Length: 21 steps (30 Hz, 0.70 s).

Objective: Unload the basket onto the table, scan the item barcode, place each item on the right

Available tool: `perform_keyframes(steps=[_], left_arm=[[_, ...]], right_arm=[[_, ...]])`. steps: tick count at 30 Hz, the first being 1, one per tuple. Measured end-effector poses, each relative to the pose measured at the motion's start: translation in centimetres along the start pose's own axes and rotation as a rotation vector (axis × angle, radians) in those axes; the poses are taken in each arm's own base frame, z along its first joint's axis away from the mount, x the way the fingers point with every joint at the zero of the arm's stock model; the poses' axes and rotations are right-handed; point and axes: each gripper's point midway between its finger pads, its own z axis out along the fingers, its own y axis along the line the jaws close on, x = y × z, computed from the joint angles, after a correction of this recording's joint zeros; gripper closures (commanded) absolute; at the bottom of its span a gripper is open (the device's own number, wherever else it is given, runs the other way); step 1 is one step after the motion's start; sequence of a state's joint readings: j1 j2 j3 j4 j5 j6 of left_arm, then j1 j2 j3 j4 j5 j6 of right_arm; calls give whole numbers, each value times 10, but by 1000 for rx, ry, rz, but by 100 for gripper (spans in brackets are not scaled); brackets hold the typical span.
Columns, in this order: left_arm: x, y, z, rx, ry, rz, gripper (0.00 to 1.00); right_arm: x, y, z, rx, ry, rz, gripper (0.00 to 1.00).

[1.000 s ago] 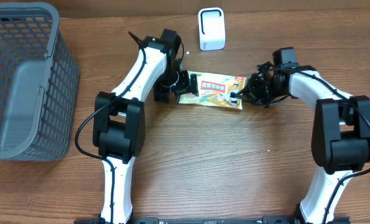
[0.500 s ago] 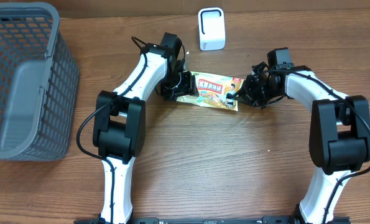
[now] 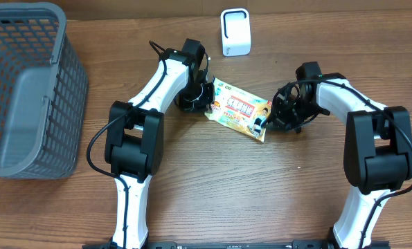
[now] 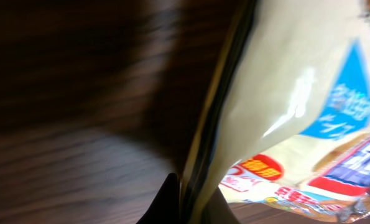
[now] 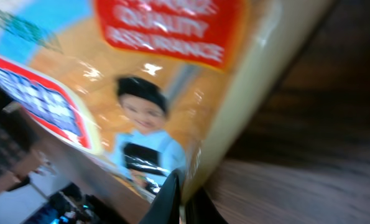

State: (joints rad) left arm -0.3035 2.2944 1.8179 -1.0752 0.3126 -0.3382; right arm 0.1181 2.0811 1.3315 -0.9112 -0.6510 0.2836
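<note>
The wooden surface carries a grey basket at the far left, well apart from the work and unlikely to get in the way

The snack packet is in the middle, a little to the near side of the white scanner It hangs slantwise between the two arms with its printed front facing up. No barcode shows in any view, so it is probably on the underside. The main risk is offering the wrong face to the scanner and getting no read. The film is glossy and throws glare in both wrist views, which could also spoil a read

The scanner is small, looks light, and stands upright. If an arm or a corner of the packet swings too close, it may be tipped or pushed askew

The left claw is clamped on the packet's left edge, and the right claw on its near right corner. Both bite only the thin seam. If the arms move apart, the film may tear or slide free. If they move together, the packet will buckle and crease the code
</note>
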Motion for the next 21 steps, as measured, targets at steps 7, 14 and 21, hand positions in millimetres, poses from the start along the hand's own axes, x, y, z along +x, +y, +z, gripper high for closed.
perform_keyframes(steps=[7, 14, 21], left_arm=[[2, 47, -7, -207, -5, -52, 74], [-5, 76, -16, -288, -31, -104, 0], [-6, 81, -17, -291, -41, -167, 0]], right_arm=[[33, -17, -6, 97, 125, -22, 71], [14, 8, -40, 131, 56, -160, 53], [-38, 79, -86, 93, -252, -552, 3]])
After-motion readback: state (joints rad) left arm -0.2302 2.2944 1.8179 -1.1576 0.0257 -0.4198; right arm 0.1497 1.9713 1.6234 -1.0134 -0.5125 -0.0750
